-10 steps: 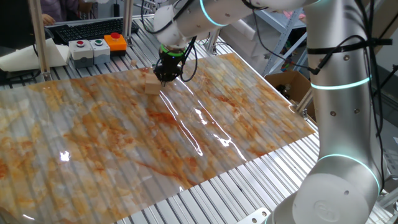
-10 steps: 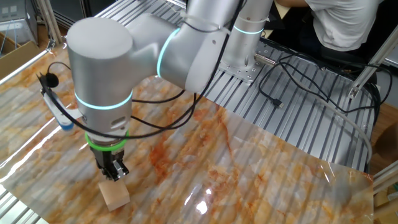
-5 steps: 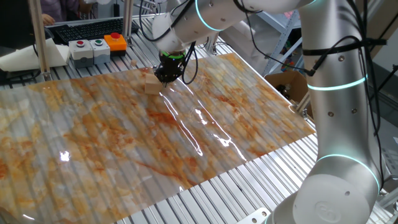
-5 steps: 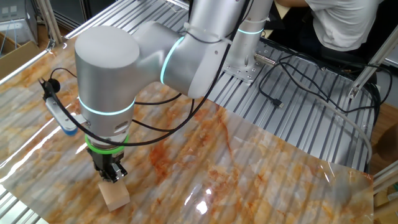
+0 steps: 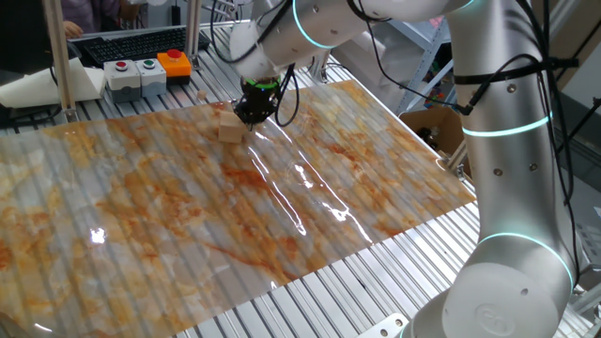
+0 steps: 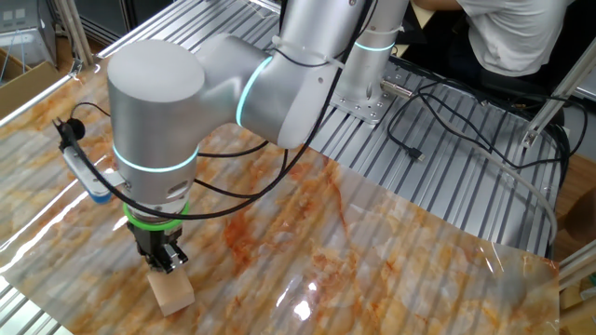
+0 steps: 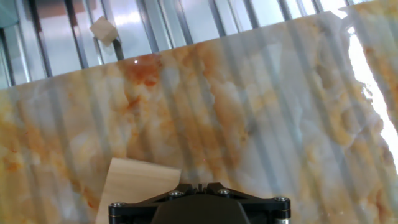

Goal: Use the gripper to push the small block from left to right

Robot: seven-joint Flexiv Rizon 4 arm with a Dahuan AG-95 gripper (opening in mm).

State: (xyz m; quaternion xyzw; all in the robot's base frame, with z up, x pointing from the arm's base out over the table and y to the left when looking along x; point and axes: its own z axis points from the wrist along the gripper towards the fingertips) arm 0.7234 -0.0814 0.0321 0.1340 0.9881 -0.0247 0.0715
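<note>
hiding its fingertips, the hand (image 6: 165, 263), spread unclear, hangs beside the small block (image 6: 173, 290).

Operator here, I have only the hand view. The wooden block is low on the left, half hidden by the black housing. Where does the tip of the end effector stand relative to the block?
Observer: In the other fixed view the end effector stands upright right beside the small block, with its tip low against one upper edge. I cannot confirm contact.
Operator: Are the fingers open?
Observer: They look shut together, with nothing between them.
Operator: What lies near the tiny chip on the slats?
Observer: A grey button box stands farther back on the slats, off the marbled sheet and apart from the block.
</note>
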